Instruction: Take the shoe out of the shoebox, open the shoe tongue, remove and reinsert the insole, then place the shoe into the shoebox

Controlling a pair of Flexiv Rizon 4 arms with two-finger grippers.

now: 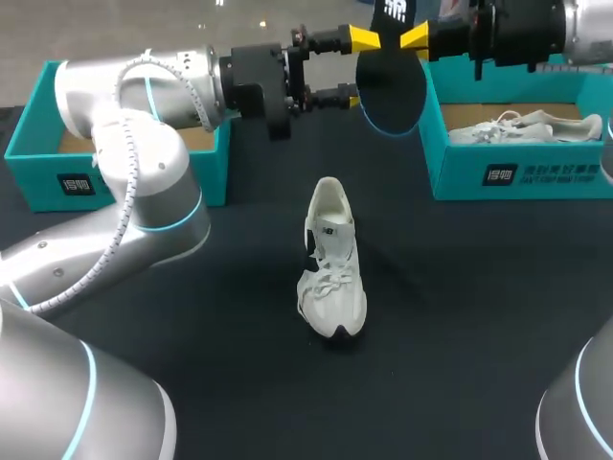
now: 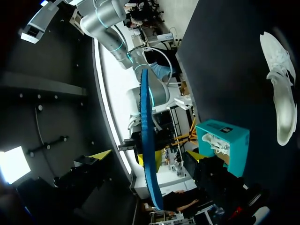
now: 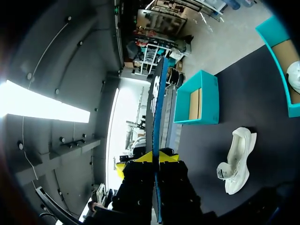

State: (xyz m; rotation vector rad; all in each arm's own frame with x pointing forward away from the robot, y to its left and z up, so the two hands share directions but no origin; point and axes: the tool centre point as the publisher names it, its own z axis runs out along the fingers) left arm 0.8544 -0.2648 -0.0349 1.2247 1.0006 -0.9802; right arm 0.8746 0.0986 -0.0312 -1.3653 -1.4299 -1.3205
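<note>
The black table [image 1: 460, 307] carries two teal shoeboxes. The left shoebox [image 1: 57, 163] is partly hidden by the left arm. The right shoebox [image 1: 536, 177] has a white shoe [image 1: 527, 126] lying inside it. The task's white sneaker [image 1: 330, 278] stands on its sole in the open between the boxes and apart from both, its heel towards the far edge. The dark, blue-edged insole [image 1: 393, 96] hangs in the air beyond the sneaker's heel. The right gripper [image 1: 400, 38] is clamped on the insole around the middle of its length. The left gripper [image 1: 356, 66] has its fingers spread to either side of the insole, and neither visibly presses it.

The step in hand looks like reinsertion. To do it well, the insole's free lower end should be led into the sneaker's collar first and slid forward towards the toe. The clamp should stay firm until the left gripper has closed on the insole. The sneaker is light and stands unsupported, so the shoe is likely to skid. The open left gripper would do best closing on the insole and taking it over. The insole should go in flat, since a thin one folds easily.

Counted: one table, two shoeboxes, two shoes, one insole, two grippers.
</note>
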